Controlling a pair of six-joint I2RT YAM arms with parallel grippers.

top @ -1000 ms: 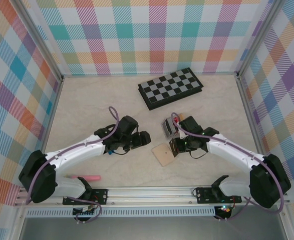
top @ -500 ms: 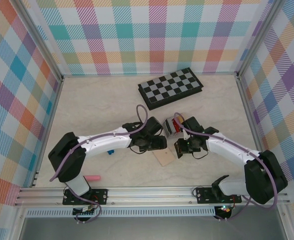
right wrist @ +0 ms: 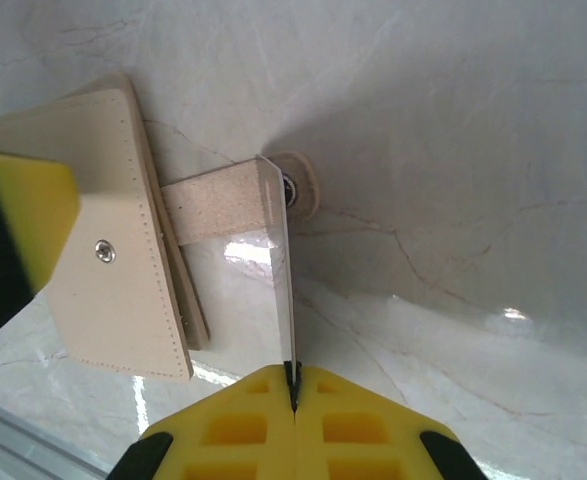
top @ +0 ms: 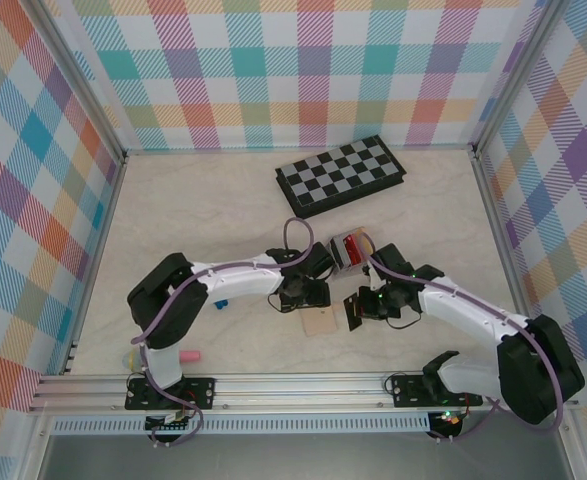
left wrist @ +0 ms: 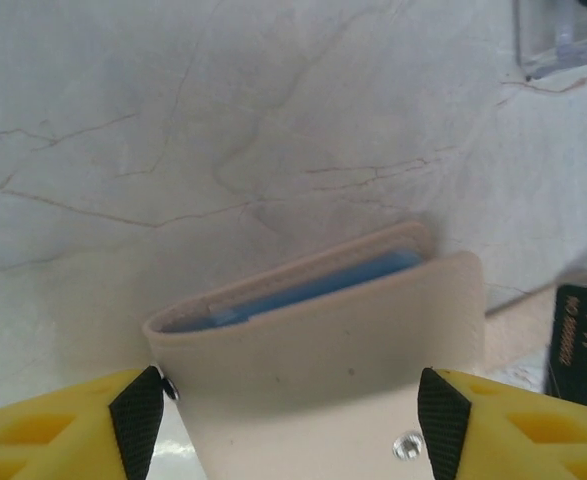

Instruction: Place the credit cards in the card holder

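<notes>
The tan card holder (left wrist: 323, 350) lies on the table, its mouth bowed open over a blue credit card (left wrist: 313, 288). My left gripper (left wrist: 291, 415) straddles it from above, a black pad (left wrist: 138, 420) against each side edge. From above, the left gripper (top: 308, 297) sits at the far end of the card holder (top: 319, 320). My right gripper (right wrist: 293, 385) is shut on a thin dark credit card (right wrist: 285, 270), seen edge-on, just right of the card holder (right wrist: 103, 250) and beside its strap (right wrist: 213, 205). The same card (top: 355, 310) stands on edge next to the right gripper (top: 361, 305).
A small grey tray (top: 337, 252) holding a red card (top: 351, 245) stands just behind the grippers. A folded chessboard (top: 341, 175) lies at the back. A pink pen (top: 185, 355) and a small blue block (top: 220, 303) lie near the left arm. Checked walls enclose the table.
My left arm has swung right, from left of centre to over the card holder, and its jaws have narrowed. My right gripper has dropped slightly nearer with the card in it.
</notes>
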